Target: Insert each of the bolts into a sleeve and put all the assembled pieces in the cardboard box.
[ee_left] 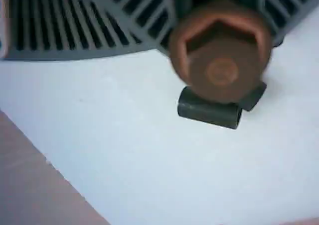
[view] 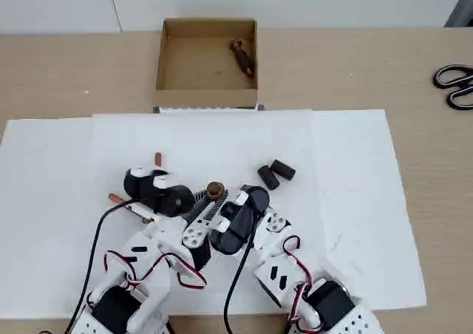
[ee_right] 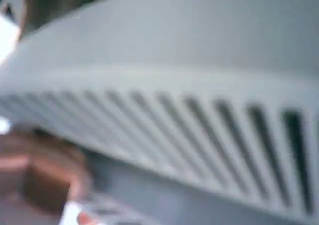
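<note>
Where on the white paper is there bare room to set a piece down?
Free: the paper right of the two sleeves out to its edge; the band between cardboard box and loose bolts; the far-left strip. Crowded: front centre, where both arms meet around a bolt.

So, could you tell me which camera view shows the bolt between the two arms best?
The left wrist view: the bolt sits close, its hexagonal head plain to see. The high view shows it from above as a small brown disc. The right wrist view gives a vague brown shape, probably the same bolt.
</note>
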Available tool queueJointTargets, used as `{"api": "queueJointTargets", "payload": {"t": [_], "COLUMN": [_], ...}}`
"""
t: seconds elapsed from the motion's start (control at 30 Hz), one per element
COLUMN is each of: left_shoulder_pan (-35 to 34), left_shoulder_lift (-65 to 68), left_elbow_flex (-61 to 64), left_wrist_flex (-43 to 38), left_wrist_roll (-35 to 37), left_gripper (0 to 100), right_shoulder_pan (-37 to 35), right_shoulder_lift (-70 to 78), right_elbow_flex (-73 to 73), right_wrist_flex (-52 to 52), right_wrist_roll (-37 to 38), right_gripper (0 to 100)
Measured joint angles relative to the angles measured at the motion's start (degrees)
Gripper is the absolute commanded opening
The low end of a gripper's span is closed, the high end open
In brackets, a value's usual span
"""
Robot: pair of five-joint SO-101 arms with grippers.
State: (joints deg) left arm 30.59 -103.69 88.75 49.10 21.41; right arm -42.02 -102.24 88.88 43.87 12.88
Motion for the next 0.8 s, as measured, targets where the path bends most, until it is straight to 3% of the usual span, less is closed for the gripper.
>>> {"api": "queueJointTargets", "payload": {"t": [0.17,0.4,0.8], "left_shoulder_pan": [-0.8,-0.7,-0.6], "left_shoulder_lift": [0.0,0.2,0.7], "left_elbow_flex": [-0.3,0.4,-6.2], "left_wrist_flex": [0.0,0.6,0.7], "left_wrist_roll": [-4.0,-8.9,-9.5], "left_gripper": [19,19,18], "right_shoulder_pan": [0.4,0.4,2.1], "right_shoulder_lift": [0.1,-0.1,-0.2], "right_elbow_flex": [0.0,-0.3,-0.4], "right_wrist_flex": [0.0,0.0,-0.1], "right_wrist_roll": [0.0,0.4,0.4], "right_gripper": [0.2,0.2,0.2]}}
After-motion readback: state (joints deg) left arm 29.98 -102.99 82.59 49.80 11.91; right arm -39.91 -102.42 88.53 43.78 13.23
